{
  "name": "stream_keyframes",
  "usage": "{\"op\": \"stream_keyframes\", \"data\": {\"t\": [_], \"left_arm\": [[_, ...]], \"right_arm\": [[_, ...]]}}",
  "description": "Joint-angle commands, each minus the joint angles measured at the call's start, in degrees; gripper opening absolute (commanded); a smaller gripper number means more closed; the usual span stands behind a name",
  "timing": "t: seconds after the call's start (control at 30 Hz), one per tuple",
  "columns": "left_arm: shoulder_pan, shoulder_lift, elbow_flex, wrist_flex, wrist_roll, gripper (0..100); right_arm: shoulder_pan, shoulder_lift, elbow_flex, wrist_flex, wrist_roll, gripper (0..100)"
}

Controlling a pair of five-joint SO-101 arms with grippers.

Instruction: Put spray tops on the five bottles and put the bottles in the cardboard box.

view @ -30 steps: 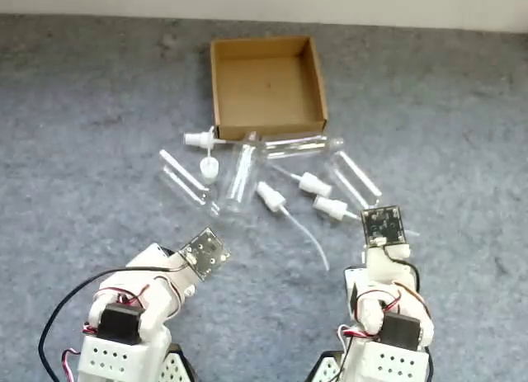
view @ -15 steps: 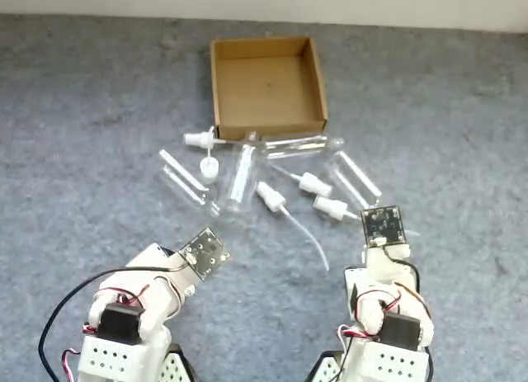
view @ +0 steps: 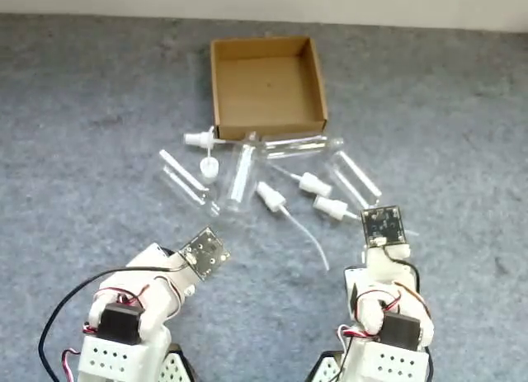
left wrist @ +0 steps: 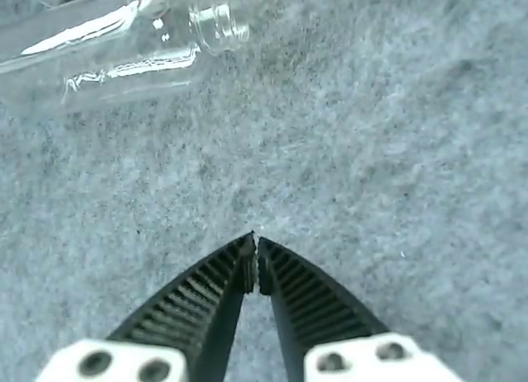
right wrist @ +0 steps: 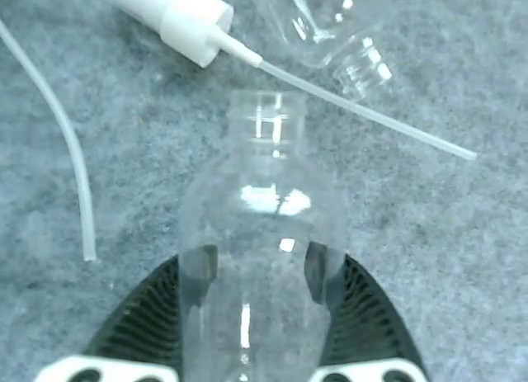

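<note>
No change over the last second: both arms sit where they were, and nothing on the grey mat (view: 99,110) has shifted. We read this as a pause early in the job, since no bottle we see wears a top and none lies in the cardboard box (view: 217,85). The right gripper (right wrist: 260,271) is clamped around the body of a clear bottle (right wrist: 262,209), whose bare neck points away from the wrist. The left gripper (left wrist: 254,262) has its tips pressed together on nothing, over bare mat and near another bottle (left wrist: 107,52) lying on its side. Just past the held bottle's neck lies a spray top (right wrist: 173,15), and its thin dip tube (right wrist: 412,129) trails across the way ahead. A second loose tube (right wrist: 70,151) curves alongside. From above, the other bottles lie scattered between the arms and the box, one long bottle (view: 295,145) just beside the box's near wall, with loose tops such as a white cap (view: 200,139) mixed among them. We judge the crowding and the stray tubes the main hindrance, as they are likely to snag when a top is fetched.
</note>
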Motion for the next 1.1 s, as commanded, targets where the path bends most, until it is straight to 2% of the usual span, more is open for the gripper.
{"op": "stream_keyframes", "data": {"t": [0.0,0.13,0.27,0.47,0.57,0.67,0.87,0.97,1.07], "left_arm": [[0.66,-0.22,0.22,1.85,-0.62,1],[0.84,-0.22,0.22,0.97,-0.62,1],[0.31,-0.31,0.22,-3.87,-0.62,1],[-2.07,-0.31,-1.63,-23.38,-0.44,1],[-6.37,-0.31,-4.62,-35.43,-0.26,1],[-11.91,-0.13,-8.13,-42.9,0.62,1],[-27.38,-0.13,-17.19,-44.57,13.45,1],[-34.07,-0.31,-22.64,-46.68,15.12,1],[-38.29,-0.31,-27.38,-52.48,15.12,1]], "right_arm": [[0.04,-0.92,9.27,0.48,0.26,0.5],[0.04,-0.92,9.27,0.48,0.26,0.5],[0.04,-0.92,9.27,0.48,0.26,0.5],[0.04,-0.92,9.27,0.48,0.18,0.5],[0.04,-0.92,9.27,0.48,0.18,0.5],[0.04,-0.92,9.27,0.48,0.18,0.5],[0.04,-0.92,9.27,0.48,0.18,0.5],[0.04,-0.92,9.27,0.48,0.18,0.5],[0.04,-0.92,9.27,0.48,0.18,0.5]]}}
